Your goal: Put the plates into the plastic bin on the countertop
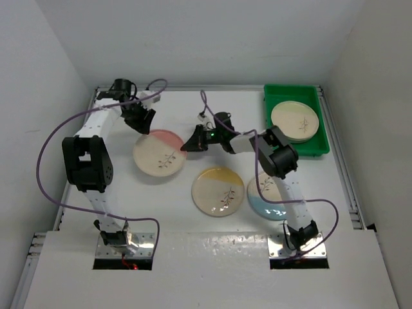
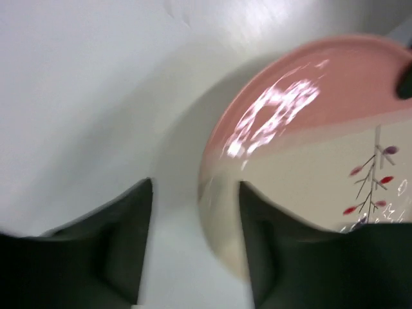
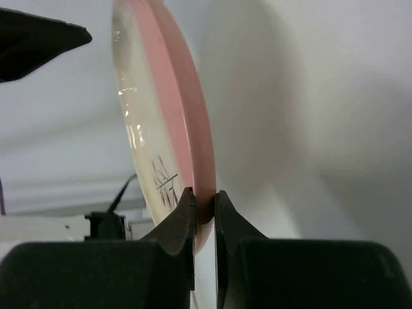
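Note:
A pink-segment plate (image 1: 159, 152) is held up left of centre above the white countertop (image 1: 212, 116). My right gripper (image 1: 187, 147) is shut on its right rim; the right wrist view shows both jaws (image 3: 204, 205) pinching the pink edge (image 3: 177, 96). My left gripper (image 1: 143, 126) is open at the plate's far-left rim; in the left wrist view its gripper (image 2: 196, 251) straddles the rim of the plate (image 2: 309, 129) without closing. A shadow shows beneath the plate. The green plastic bin (image 1: 275, 96) at the back right holds a stack of plates (image 1: 295, 120).
A yellow-segment plate (image 1: 219, 191) lies at the centre front. A blue-segment plate (image 1: 267, 196) lies to its right, partly under my right arm. Purple cables loop from both arms. White walls stand around the countertop.

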`<control>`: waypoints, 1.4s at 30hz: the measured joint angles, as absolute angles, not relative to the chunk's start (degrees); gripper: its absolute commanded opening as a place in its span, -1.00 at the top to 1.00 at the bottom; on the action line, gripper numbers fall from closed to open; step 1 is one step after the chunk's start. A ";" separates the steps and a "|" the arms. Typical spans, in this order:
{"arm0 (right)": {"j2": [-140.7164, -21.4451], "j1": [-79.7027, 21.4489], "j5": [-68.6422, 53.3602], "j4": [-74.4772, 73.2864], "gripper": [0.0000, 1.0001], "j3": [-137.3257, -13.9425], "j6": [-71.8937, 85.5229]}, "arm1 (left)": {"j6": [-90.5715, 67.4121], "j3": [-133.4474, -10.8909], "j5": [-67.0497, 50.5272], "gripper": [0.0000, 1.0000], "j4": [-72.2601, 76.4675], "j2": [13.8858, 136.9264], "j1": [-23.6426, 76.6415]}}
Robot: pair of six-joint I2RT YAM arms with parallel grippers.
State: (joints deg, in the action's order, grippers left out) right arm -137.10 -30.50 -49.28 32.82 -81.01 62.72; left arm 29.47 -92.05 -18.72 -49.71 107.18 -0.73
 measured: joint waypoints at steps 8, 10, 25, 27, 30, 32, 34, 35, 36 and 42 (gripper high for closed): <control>-109.45 -8.19 -34.94 32.84 1.00 -63.22 63.61 | 20.95 -108.99 -18.90 -1.00 -47.79 107.02 -3.88; -102.80 -0.47 -29.36 33.12 1.00 -58.37 63.75 | 20.01 -110.89 -19.05 -1.00 -47.11 106.87 -4.43; -93.97 19.64 -3.09 16.14 1.00 -44.14 64.42 | 20.58 -107.15 -15.40 -1.00 -48.84 107.07 -0.30; -94.65 19.64 -2.87 16.08 1.00 -44.73 64.34 | 20.97 -106.83 -15.14 -1.00 -49.25 107.07 0.08; -94.76 19.44 -1.65 14.92 0.89 -44.95 64.29 | 22.17 -105.27 -14.33 -1.00 -49.93 107.07 1.06; -94.76 19.27 -1.26 13.85 0.73 -45.04 64.29 | 23.29 -103.09 -13.76 -1.00 -50.39 107.07 3.20; -94.91 19.03 -1.21 11.77 0.48 -45.87 63.94 | 24.01 -100.97 -13.50 -1.00 -51.20 107.07 5.96; -95.13 18.79 -1.13 10.17 0.38 -46.63 63.16 | 24.45 -100.14 -13.50 -1.00 -51.66 107.07 7.46; -95.46 18.50 -0.97 8.38 0.17 -47.46 62.41 | 24.84 -99.59 -13.52 -1.00 -52.12 107.11 8.91; -97.06 16.32 1.78 -2.61 -0.22 -54.61 56.66 | 26.20 -99.39 -15.29 -1.00 -52.80 108.38 16.60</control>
